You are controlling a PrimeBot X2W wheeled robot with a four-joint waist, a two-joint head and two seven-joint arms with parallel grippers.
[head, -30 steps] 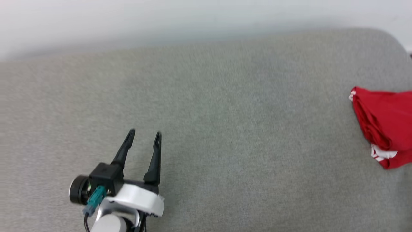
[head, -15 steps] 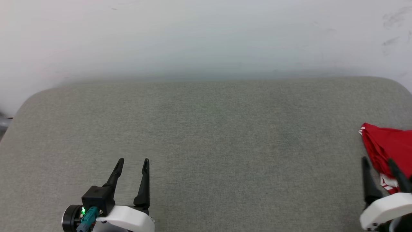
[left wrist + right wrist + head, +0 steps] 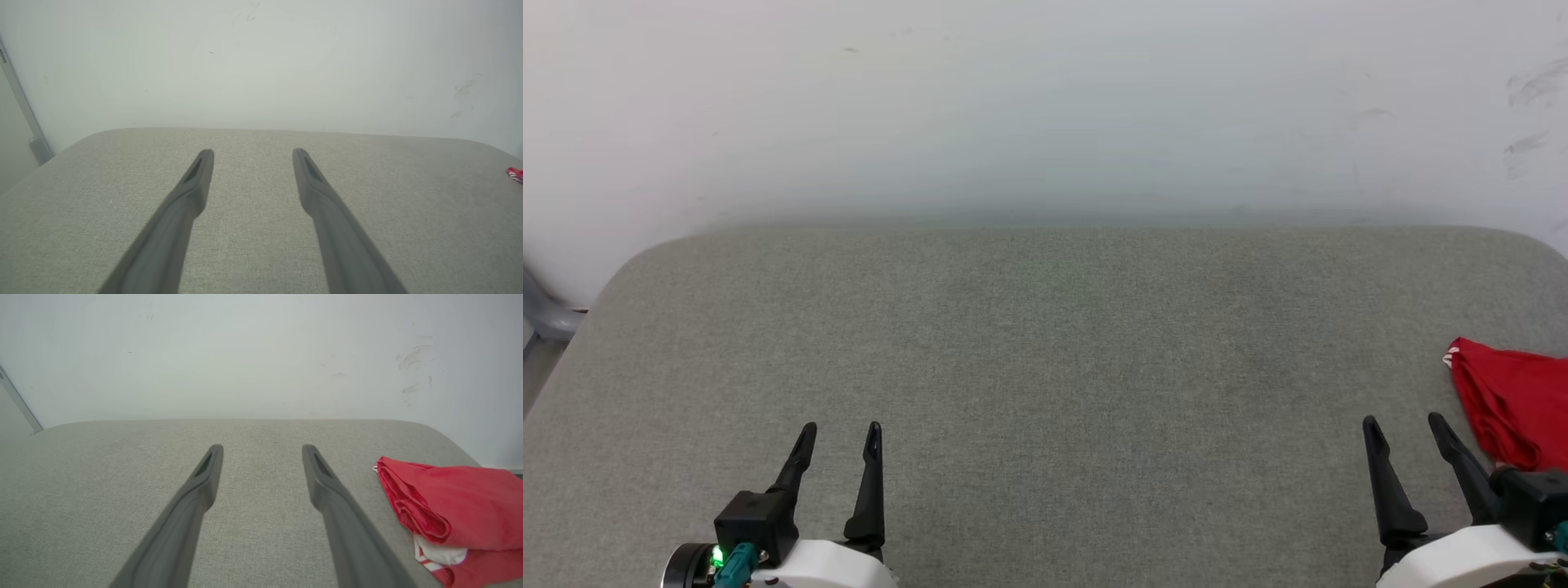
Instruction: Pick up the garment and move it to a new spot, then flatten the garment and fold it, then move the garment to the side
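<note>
At the grey cushion's (image 3: 1045,367) right edge, the soft, light red-and-white cloth garment (image 3: 461,498) — pinch its rolled fold (image 3: 421,520); your left gripper (image 3: 837,437) and right gripper (image 3: 1405,429) gape.

Right gripper (image 3: 1403,419) now in view (camera shift)

1. L gripper (image 3: 841,428): jaws spread wide; both dark fingers (image 3: 870,490) point fwd, tips approx level, leaning slightly twd R side.
2. R gripper (image 3: 1403,419): jaws also wide apart; fingers lean slightly twd L side.
3. White wrist housings (image 3: 833,567) sit just behind jaw bases; green LED (image 3: 718,557) lit beside L jaw base.
</note>
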